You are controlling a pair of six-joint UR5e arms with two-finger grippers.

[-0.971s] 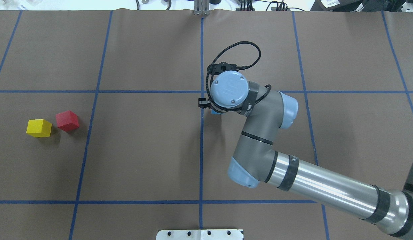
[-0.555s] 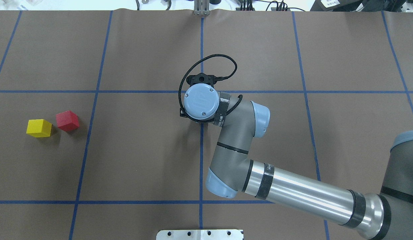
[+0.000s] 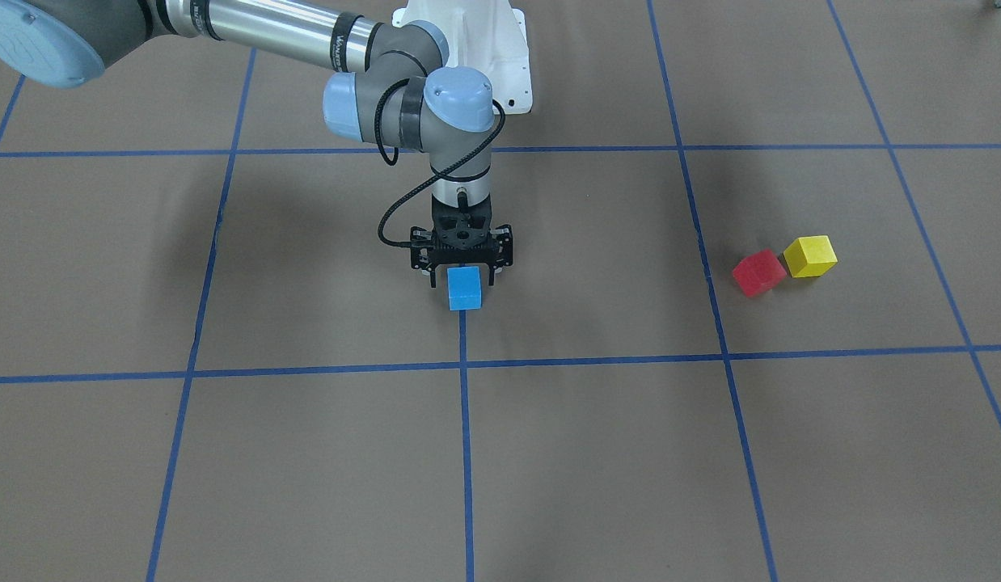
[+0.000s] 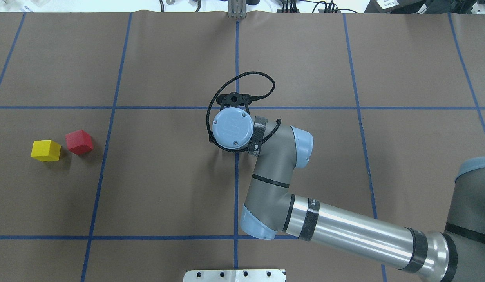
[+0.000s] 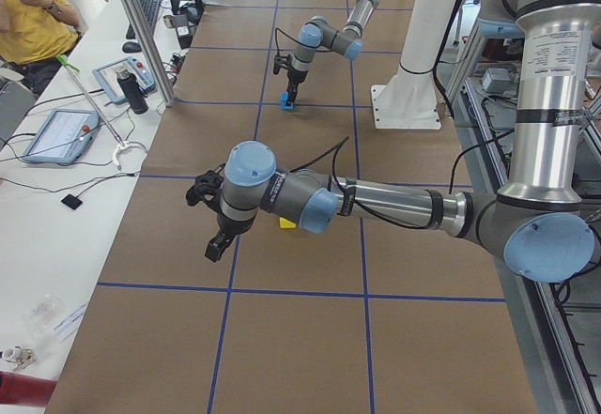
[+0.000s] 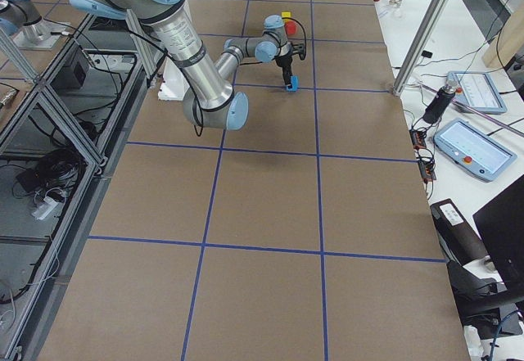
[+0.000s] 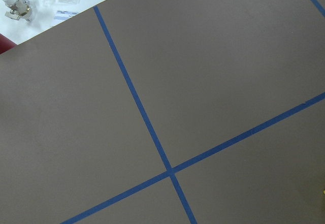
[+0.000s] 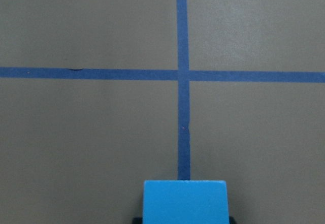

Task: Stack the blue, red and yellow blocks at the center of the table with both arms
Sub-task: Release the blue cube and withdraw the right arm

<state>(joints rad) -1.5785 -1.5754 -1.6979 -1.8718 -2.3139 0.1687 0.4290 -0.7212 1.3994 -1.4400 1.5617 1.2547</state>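
Since the earlier frames, the right arm has swung from its own side of the tabletop toward the middle. Its wrist now sits over the central blue tape line, where a second ago it hung clearly to the right of it. The red block and yellow block lie exactly where they did before.

The right jaws point straight down and are opening on two opposite sides of the blue block. The right wrist view shows dark pad edges beside the block's lower corners. The block sits square to the grid, directly over the central tape line and between the two cross lines. One tape crossing lies just ahead of it in the wrist view. It rests on the tabletop. From overhead the wrist hides it completely.

The red and yellow blocks sit just beside each other on the robot's left side, the red one nearer the centre and turned at an angle. Both are well apart from the blue block.

The left arm reaches out well above the tabletop, with the yellow block peeking out behind its forearm. The left jaws show only in the side view, so whether they are spread or pressed together cannot be told.
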